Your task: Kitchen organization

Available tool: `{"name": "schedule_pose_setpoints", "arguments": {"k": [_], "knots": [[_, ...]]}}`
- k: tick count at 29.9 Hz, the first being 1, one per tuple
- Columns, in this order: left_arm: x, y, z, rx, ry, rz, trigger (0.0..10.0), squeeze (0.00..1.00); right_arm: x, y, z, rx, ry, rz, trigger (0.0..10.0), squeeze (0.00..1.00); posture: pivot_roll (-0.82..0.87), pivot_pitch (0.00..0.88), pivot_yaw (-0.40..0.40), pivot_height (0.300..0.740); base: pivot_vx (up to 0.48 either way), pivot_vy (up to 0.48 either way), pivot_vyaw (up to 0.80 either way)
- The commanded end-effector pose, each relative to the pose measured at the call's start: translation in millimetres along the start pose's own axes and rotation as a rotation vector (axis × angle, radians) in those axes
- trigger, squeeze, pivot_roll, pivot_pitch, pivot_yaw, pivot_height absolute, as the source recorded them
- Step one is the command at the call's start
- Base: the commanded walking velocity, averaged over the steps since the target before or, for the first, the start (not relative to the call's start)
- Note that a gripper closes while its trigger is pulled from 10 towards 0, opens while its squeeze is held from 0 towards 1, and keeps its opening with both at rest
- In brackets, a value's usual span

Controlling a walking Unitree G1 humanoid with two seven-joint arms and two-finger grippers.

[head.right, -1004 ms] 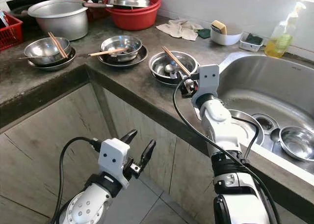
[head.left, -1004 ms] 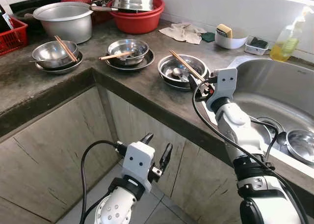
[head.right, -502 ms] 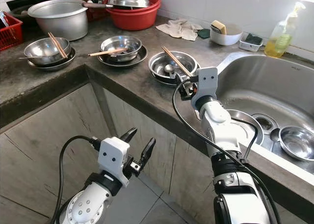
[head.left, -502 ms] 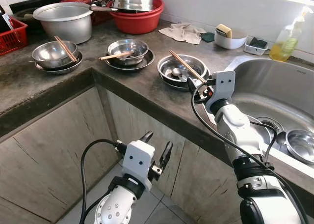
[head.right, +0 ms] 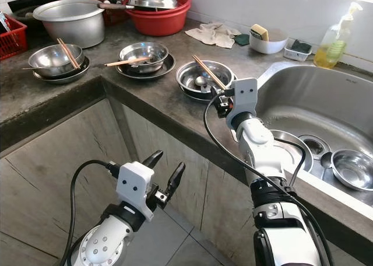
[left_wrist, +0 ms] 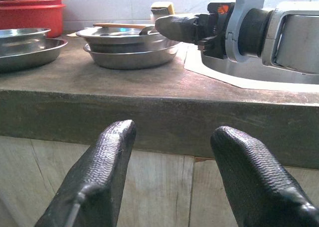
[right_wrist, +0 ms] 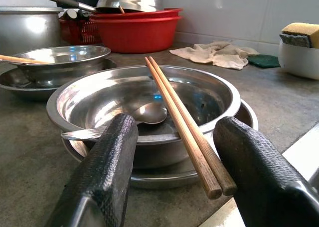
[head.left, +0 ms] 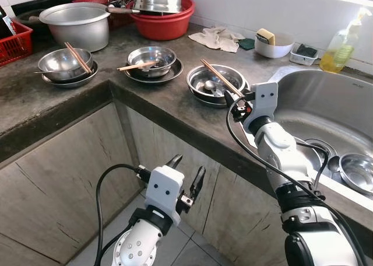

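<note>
- Near steel bowl sits on a plate on the counter, holding a spoon, with chopsticks across its rim.
- Right gripper, fingers spread, hovers just before the chopsticks' near tips.
- Left gripper, fingers spread, hangs in front of the counter edge.
- Sink bowl is cut off at the right.

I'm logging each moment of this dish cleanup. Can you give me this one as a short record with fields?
setting: kitchen counter beside a sink
right gripper: open, fingers either side of the chopsticks' near ends
target: chopsticks lying across the bowl, a spoon inside it
left gripper: open, idle at about counter level
other dishes: two more bowls with chopsticks, farther left on the counter
in sink: a small bowl
</note>
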State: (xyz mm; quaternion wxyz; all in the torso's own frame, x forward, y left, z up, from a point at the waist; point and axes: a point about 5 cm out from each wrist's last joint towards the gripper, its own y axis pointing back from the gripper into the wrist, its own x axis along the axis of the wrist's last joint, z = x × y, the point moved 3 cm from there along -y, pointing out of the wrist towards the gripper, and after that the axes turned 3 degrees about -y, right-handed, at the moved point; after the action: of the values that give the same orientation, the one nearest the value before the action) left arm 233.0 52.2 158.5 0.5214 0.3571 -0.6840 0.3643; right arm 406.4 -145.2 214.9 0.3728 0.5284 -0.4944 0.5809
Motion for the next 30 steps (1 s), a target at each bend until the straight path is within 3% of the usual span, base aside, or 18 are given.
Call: {"name": "schedule_pose_setpoints", "arguments": {"k": [1,12,14,30], "knots": [[2.7,-0.3,1.6,-0.003,0.0,0.013,10.0,0.0,3.8,-2.4,-0.2,0.011,0.007,0.006,10.0,0.0,0.17,0.12,-0.05,0.74,0.0,0.0,0.0],[2.4,-0.1,1.1,0.001,-0.002,0.011,10.0,0.0,1.2,-2.3,-0.5,0.014,0.013,-0.01,9.8,0.0,0.16,0.123,-0.047,0.74,0.0,0.0,0.0],[2.5,-0.2,0.9,0.001,-0.002,0.012,10.0,0.0,1.5,-3.0,-0.2,0.014,0.013,-0.011,0.0,0.0,0.16,0.123,-0.049,0.74,0.0,0.0,0.0],[5.6,-1.4,2.4,-0.004,0.009,0.029,10.0,0.0,2.7,-4.3,-1.7,0.013,-0.001,-0.006,0.0,0.0,0.16,0.125,-0.049,0.74,0.0,0.0,0.0]]}}
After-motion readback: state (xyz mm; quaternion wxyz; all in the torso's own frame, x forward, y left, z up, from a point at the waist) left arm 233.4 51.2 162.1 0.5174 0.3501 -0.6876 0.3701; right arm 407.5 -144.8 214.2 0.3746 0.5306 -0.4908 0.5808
